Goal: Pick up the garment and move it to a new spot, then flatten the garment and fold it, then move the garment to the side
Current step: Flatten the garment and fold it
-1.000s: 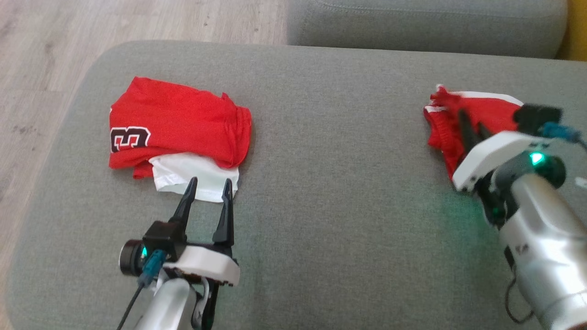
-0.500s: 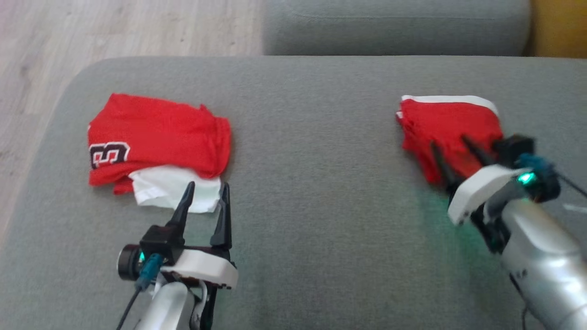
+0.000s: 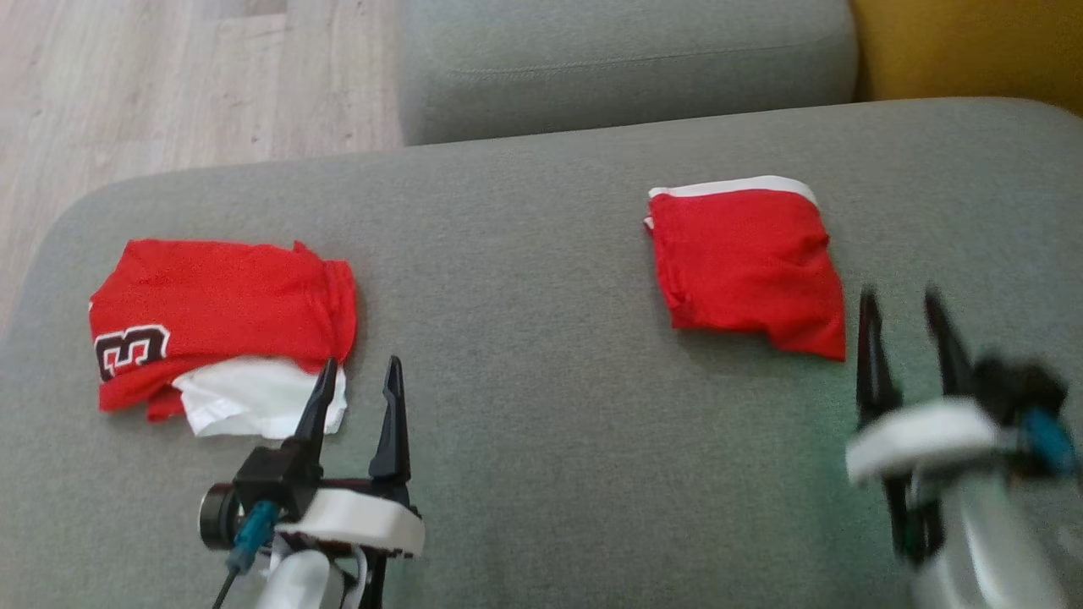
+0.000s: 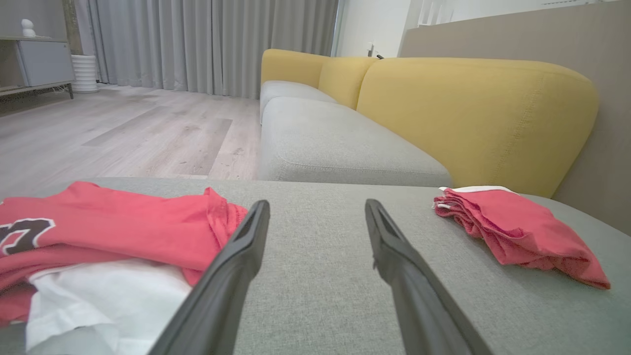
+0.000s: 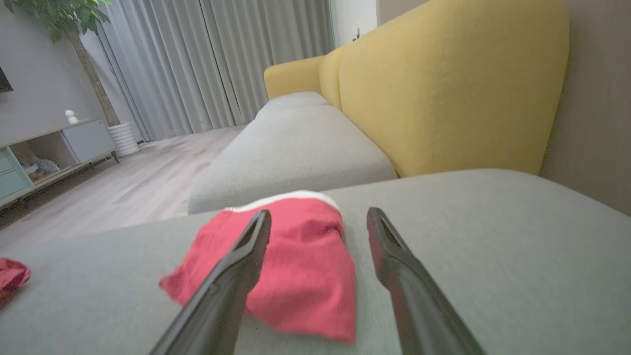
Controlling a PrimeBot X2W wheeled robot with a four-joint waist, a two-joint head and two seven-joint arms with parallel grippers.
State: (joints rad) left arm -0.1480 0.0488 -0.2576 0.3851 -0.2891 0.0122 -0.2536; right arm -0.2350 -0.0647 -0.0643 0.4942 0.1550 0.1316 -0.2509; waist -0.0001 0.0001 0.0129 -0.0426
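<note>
Red jersey (image 3: 220,296) numbered "3" overlaps white cloth (image 3: 254,406) on the grey sofa (image 3: 525,381); folded red shorts (image 3: 744,262) lie apart; left pincer (image 3: 360,365) and right pincer (image 3: 898,298) gape, empty.

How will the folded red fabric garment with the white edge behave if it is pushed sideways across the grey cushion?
The folded red fabric garment is probably floppy: its stacked layers lie loose and wrinkled. A push would likely bunch or open the folds rather than slide it whole, because the grey cushion looks coarse-woven. It seems thin and light.
</note>
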